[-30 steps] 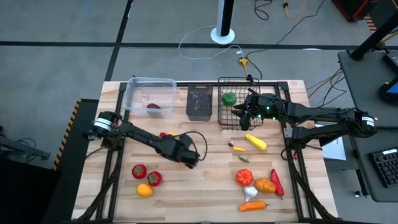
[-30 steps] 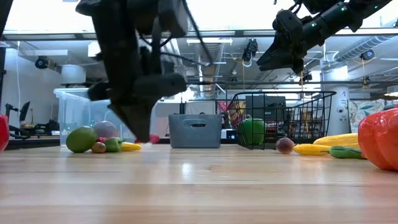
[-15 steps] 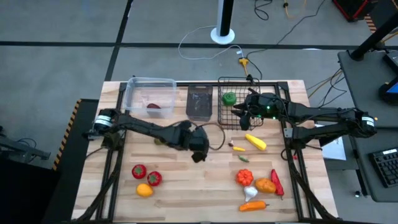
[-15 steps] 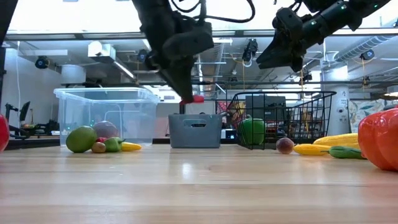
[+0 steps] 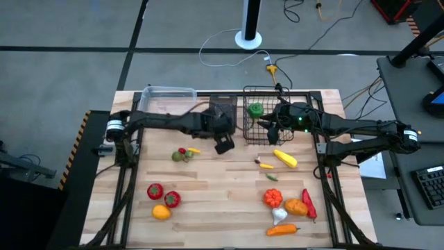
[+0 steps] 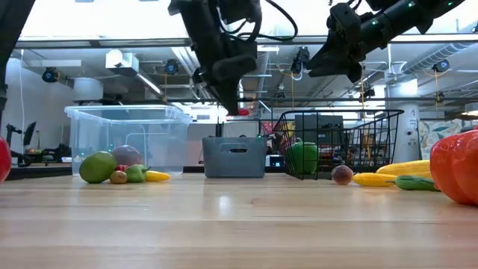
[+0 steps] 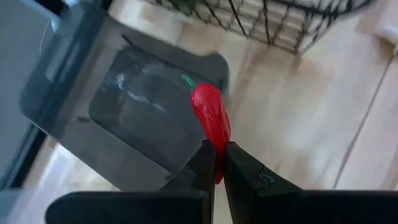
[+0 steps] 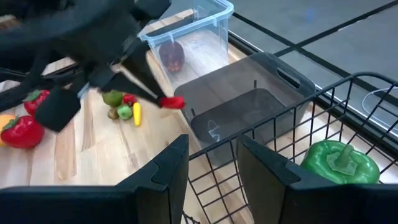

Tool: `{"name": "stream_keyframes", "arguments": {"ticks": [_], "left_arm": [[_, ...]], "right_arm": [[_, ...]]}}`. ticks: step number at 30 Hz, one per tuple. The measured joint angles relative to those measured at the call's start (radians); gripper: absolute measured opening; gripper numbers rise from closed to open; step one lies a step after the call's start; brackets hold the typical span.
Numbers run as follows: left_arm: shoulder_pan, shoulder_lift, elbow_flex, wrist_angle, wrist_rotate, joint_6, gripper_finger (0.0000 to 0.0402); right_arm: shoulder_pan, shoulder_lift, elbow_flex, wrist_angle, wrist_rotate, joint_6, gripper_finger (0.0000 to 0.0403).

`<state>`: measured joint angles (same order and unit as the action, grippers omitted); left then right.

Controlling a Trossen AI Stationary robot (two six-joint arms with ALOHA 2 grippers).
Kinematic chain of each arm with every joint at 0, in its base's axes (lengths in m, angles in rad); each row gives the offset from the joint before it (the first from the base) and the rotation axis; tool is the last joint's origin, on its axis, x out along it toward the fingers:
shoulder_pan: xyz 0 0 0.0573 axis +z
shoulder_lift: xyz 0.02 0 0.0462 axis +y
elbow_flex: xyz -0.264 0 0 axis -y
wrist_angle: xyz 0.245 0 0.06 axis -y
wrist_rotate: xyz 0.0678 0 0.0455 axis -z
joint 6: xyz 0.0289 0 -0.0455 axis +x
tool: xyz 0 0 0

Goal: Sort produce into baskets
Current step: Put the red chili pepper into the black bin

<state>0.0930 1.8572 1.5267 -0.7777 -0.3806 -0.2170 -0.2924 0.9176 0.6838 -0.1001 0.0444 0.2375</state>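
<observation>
The left gripper [image 7: 219, 163] pinches a small red chili pepper [image 7: 210, 118] above the dark translucent rectangular bin [image 7: 134, 112], at its 5 o'clock corner. The right gripper [image 8: 212, 163], fingers spread, hovers over the black wire-mesh basket [image 8: 323, 106].

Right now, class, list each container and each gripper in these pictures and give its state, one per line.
Left gripper: shut on a small red chili, held over the dark bin.
Right gripper: open, empty, above the wire basket.
Clear tub: open-topped, one dark red piece inside.
Dark bin: nothing inside.
Wire basket: holds a green pepper.
</observation>
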Motion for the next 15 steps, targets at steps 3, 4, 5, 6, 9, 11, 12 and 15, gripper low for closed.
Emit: {"name": "stream_keyframes", "arguments": {"ticks": [3, 4, 5, 6, 9, 11, 12, 15], "left_arm": [[0.049, -0.009, 0.007, -0.001, 0.06, 0.073, 0.0004], [0.069, -0.009, 0.008, 0.001, 0.091, 0.096, 0.0004], [0.093, -0.009, 0.008, 0.0, 0.123, 0.119, 0.0004], [0.115, -0.009, 0.007, -0.001, 0.146, 0.139, 0.0004], [0.168, -0.005, 0.006, 0.0, 0.157, 0.155, 0.0004], [0.192, -0.003, 0.004, -0.001, 0.157, 0.156, 0.0004], [0.2, -0.003, 0.004, -0.001, 0.157, 0.157, 0.0004], [0.213, -0.003, 0.004, 0.0, 0.157, 0.182, 0.0004]], "right_arm": [[0.0, 0.0, 0.0, 0.0, 0.0, 0.003, 0.0125], [0.0, 0.0, 0.0, 0.0, 0.0, 0.008, 0.0125], [0.0, 0.0, 0.0, 0.0, 0.0, 0.016, 0.0125], [0.0, 0.0, 0.0, 0.0, 0.0, 0.023, 0.0125], [0.0, 0.0, 0.0, -0.003, 0.0, 0.025, 0.0125], [0.0, 0.0, 0.0, -0.006, 0.0, 0.025, 0.0125], [0.0, 0.0, 0.0, -0.008, 0.0, 0.025, 0.0125], [0.0, 0.0, 0.0, -0.009, 0.0, 0.025, 0.0125]]}}
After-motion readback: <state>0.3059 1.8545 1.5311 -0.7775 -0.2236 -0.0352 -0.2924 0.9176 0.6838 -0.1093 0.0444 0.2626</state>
